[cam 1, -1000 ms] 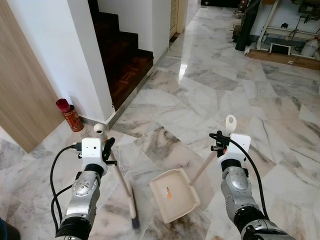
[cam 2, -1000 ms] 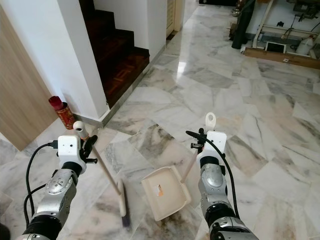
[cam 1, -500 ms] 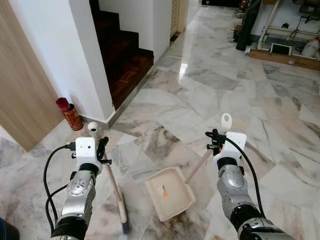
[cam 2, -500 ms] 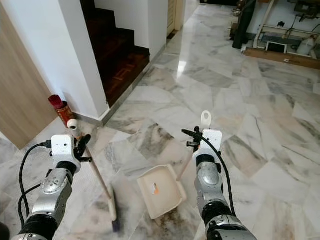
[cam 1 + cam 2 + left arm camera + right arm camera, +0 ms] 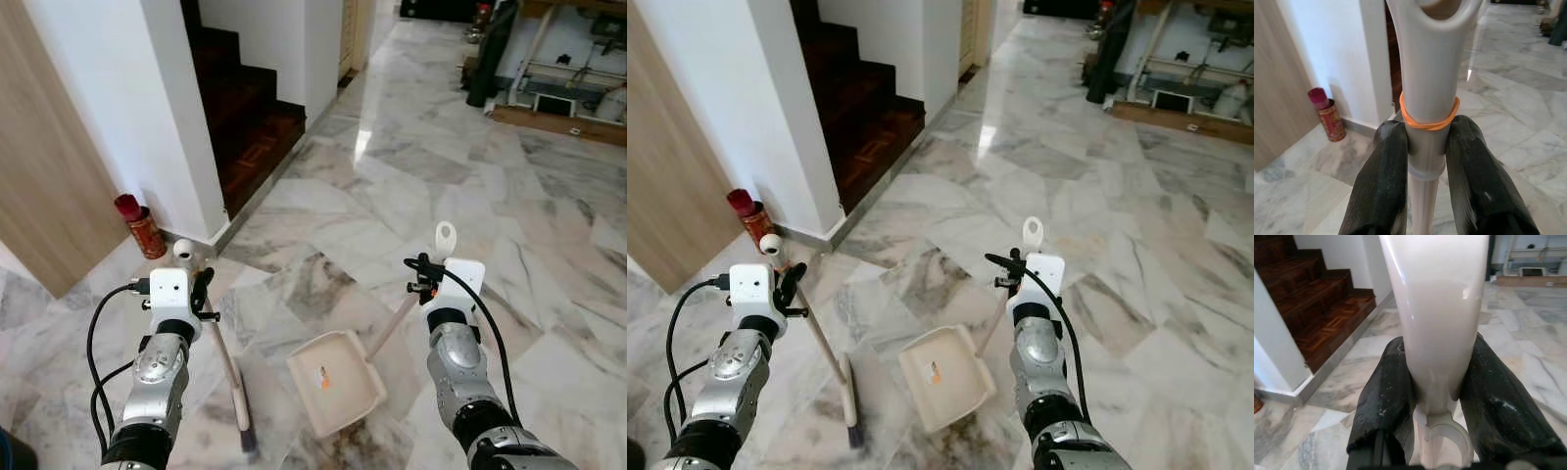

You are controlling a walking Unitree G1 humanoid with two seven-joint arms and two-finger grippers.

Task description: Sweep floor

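Observation:
A pale long-handled broom [image 5: 231, 377] stands tilted on the marble floor, bristles down by my lower left. My left gripper [image 5: 202, 293] is shut on its upper handle, just below an orange rubber band [image 5: 1428, 120], and its black fingers [image 5: 1382, 181] press both sides. A cream dustpan [image 5: 334, 378] rests on the floor to the right of the broom head, with a small orange mark inside it. Its handle [image 5: 396, 320] slants up to my right gripper [image 5: 422, 278], which is shut on it [image 5: 1436, 328].
A white wall corner [image 5: 186, 117] and dark wooden stairs [image 5: 250, 117] lie ahead on the left. A red can [image 5: 141, 226] stands by a wooden panel [image 5: 44, 186]. Far right there is clutter [image 5: 558, 93]. A dark smear [image 5: 358, 443] marks the floor near the pan.
The left gripper and the broom head have moved a little to the left, and the dustpan has shifted slightly left with it. Over the last half second both arms move.

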